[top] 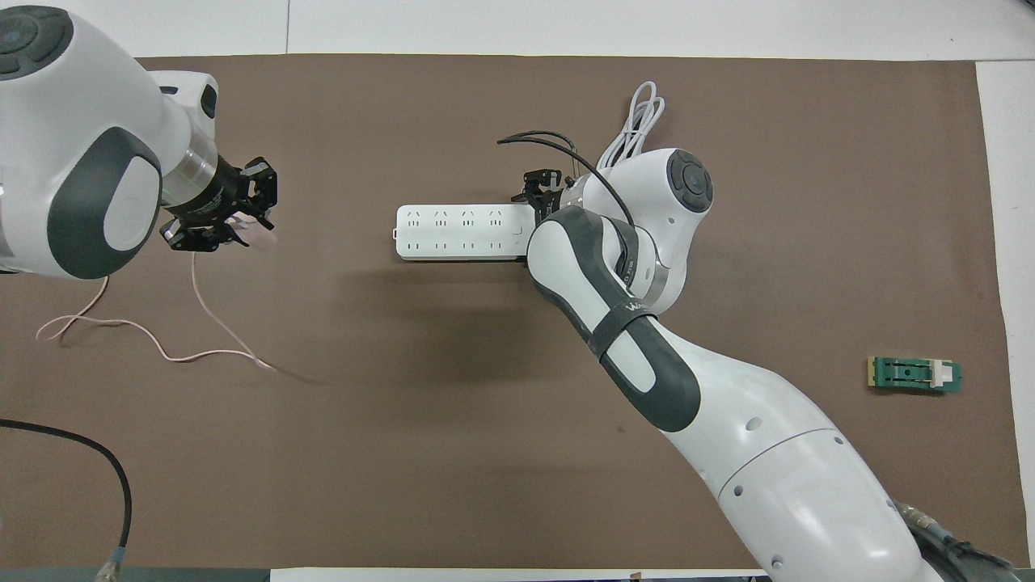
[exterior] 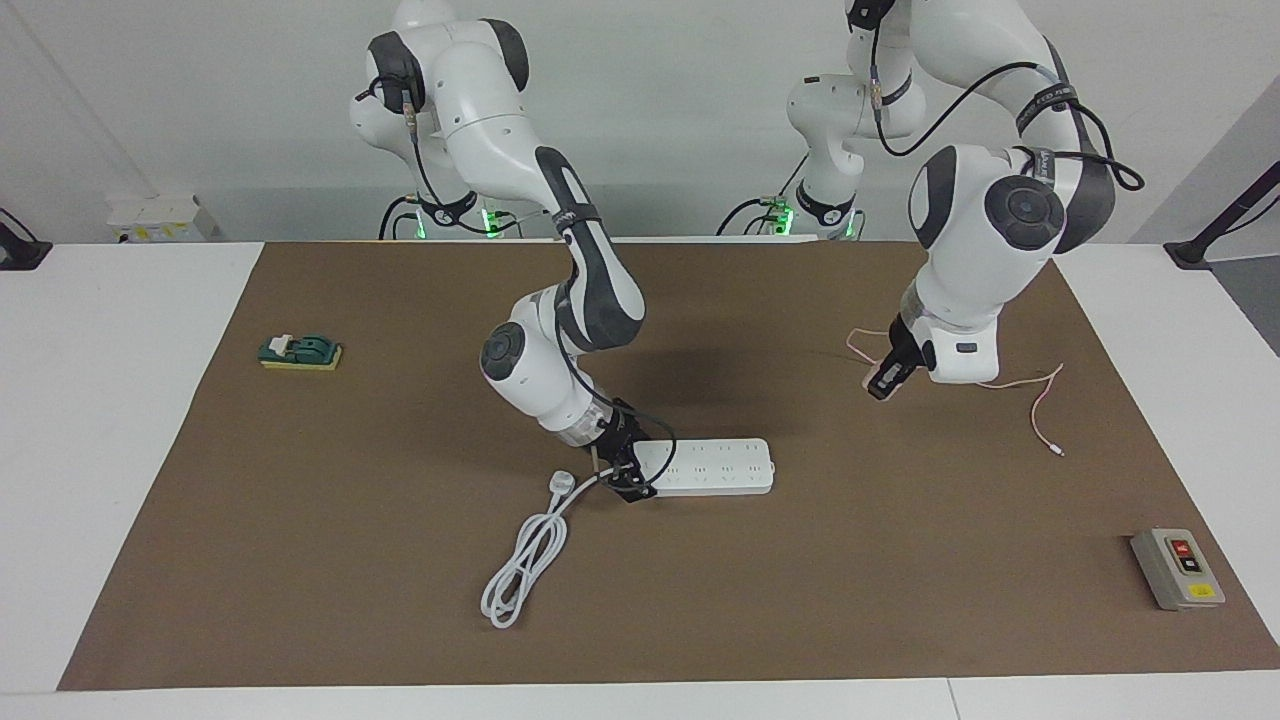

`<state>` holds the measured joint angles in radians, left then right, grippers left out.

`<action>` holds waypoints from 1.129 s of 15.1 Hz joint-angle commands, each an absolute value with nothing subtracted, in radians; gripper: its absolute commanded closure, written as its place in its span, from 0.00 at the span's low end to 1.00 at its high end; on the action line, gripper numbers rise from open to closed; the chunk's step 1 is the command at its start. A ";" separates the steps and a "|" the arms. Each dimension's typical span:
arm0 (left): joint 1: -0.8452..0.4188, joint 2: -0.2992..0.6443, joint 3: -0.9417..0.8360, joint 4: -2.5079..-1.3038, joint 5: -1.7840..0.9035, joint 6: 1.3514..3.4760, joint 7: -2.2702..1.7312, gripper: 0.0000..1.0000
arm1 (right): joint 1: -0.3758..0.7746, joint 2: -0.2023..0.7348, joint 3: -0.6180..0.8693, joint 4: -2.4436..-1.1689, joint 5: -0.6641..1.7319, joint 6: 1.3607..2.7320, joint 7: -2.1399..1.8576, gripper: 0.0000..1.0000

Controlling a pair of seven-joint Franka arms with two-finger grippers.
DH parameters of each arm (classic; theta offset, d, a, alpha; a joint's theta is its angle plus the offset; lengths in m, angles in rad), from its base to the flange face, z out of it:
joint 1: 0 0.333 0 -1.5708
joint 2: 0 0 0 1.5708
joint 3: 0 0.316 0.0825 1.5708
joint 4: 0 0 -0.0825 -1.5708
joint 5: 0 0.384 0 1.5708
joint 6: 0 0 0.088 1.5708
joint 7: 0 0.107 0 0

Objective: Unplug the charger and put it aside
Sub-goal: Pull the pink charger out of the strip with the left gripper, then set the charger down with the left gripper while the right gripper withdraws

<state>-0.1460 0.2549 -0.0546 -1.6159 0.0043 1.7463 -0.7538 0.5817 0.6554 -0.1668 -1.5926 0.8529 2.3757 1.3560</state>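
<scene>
My left gripper (exterior: 881, 384) (top: 240, 232) hangs well above the brown mat (exterior: 330, 560), toward the left arm's end of the table, shut on the pale pink charger (exterior: 866, 381) (top: 262, 238). The charger is out of the white power strip (exterior: 716, 467) (top: 453, 233) and well away from it. Its thin pink cable (exterior: 1000, 383) (top: 194, 354) trails over the mat and ends in a tiny connector (exterior: 1058, 453). My right gripper (exterior: 626, 476) (top: 539, 191) rests at the strip's cord end, and the arm hides its fingertips.
The strip's thick white cord (exterior: 524, 560) (top: 639, 121) lies coiled on the mat. A green switch block (exterior: 300, 352) (top: 914, 375) sits toward the right arm's end. A grey button box (exterior: 1177, 568) stands at the mat's corner toward the left arm's end.
</scene>
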 commanded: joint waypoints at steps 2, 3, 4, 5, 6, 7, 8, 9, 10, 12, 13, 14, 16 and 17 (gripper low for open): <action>-0.026 0.132 -0.063 -1.859 -0.014 1.888 -0.359 1.00 | 0.574 0.658 -0.158 -1.552 0.890 2.387 1.322 0.00; 0.003 0.114 -0.063 -1.903 -0.015 1.914 -0.254 1.00 | 0.577 0.657 -0.158 -1.552 0.890 2.387 1.324 0.00; 0.033 0.089 -0.063 -1.949 -0.015 1.936 -0.164 1.00 | 0.578 0.652 -0.158 -1.558 0.890 2.387 1.327 0.00; 0.055 0.071 -0.063 -1.988 -0.017 1.951 -0.087 1.00 | 0.578 0.640 -0.158 -1.565 0.890 2.385 1.327 0.00; 0.067 0.060 -0.063 -2.012 -0.021 1.960 -0.036 1.00 | 0.578 0.634 -0.158 -1.569 0.890 2.379 1.327 0.00; 0.084 0.046 -0.063 -2.046 -0.034 1.970 0.009 1.00 | 0.580 0.624 -0.158 -1.571 0.890 2.369 1.331 0.00; 0.098 0.022 -0.063 -2.098 -0.038 1.989 0.052 1.00 | 0.581 0.614 -0.158 -1.578 0.888 2.367 1.339 0.00; 0.110 -0.010 -0.063 -2.170 -0.040 2.040 0.090 1.00 | 0.583 0.600 -0.158 -1.588 0.890 2.365 1.347 0.00; 0.124 -0.050 -0.063 -2.251 -0.044 2.101 0.112 1.00 | 0.581 0.586 -0.158 -1.595 0.888 2.356 1.350 0.00; 0.147 -0.125 -0.063 -2.394 -0.080 2.206 0.194 1.00 | 0.575 0.552 -0.161 -1.605 0.885 2.304 1.350 0.00; 0.153 -0.147 -0.061 -2.423 -0.122 2.210 0.231 1.00 | 0.568 0.532 -0.169 -1.605 0.874 2.272 1.351 0.00; 0.152 -0.159 -0.061 -2.433 -0.152 2.209 0.241 1.00 | 0.566 0.517 -0.178 -1.606 0.867 2.248 1.350 0.00; 0.147 -0.185 -0.061 -2.474 -0.195 2.212 0.241 1.00 | 0.568 0.479 -0.212 -1.618 0.810 2.206 1.348 0.00; 0.144 -0.198 -0.061 -2.499 -0.240 2.221 0.242 1.00 | 0.568 0.453 -0.221 -1.621 0.761 2.183 1.348 0.00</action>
<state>0.1406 -0.1290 -0.0541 -2.4173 -0.1717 2.1819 0.2182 0.5764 0.5179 -0.2069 -1.5834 0.8266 2.2252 1.3560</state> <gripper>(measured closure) 0.683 0.000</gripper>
